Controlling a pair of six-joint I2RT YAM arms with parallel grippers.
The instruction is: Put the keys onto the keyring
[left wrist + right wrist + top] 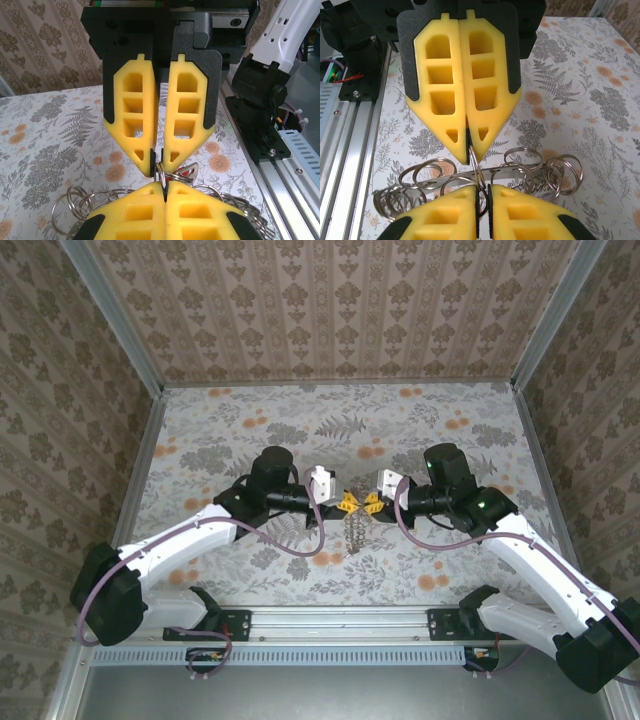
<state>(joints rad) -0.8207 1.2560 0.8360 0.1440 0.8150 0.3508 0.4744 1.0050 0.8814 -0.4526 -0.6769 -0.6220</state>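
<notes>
**Keyring gripped by the left gripper only, threading not yet confirmed**

Holding the keyring (pixel 520 170), here a linked bunch of silvery split rings, over the middle of the tabletop (pixel 250 420), in the left gripper (pixel 347 503), with the right gripper (pixel 372 504) part open at it, tip to tip. Pinching one loop of that bunch with the left only: its yellow fingers (pixel 135 120) closed at the tips, the right's still part open. Trailing the rest toward the near edge as a short strand in the overhead view.

By the look of it, early going. Done so far: a left-gripper grip on the ring. Probably left to do: prising a loop apart and sliding the keys on.

Hard to make out:
- Cannot tell whether any of the keys sits among the tangled rings.
- Cannot tell which loop is pinched, with the contact buried between fingertips.
- Cut off behind the opposite fingers in both wrist views.
- Too small overhead for counting loops.
</notes>
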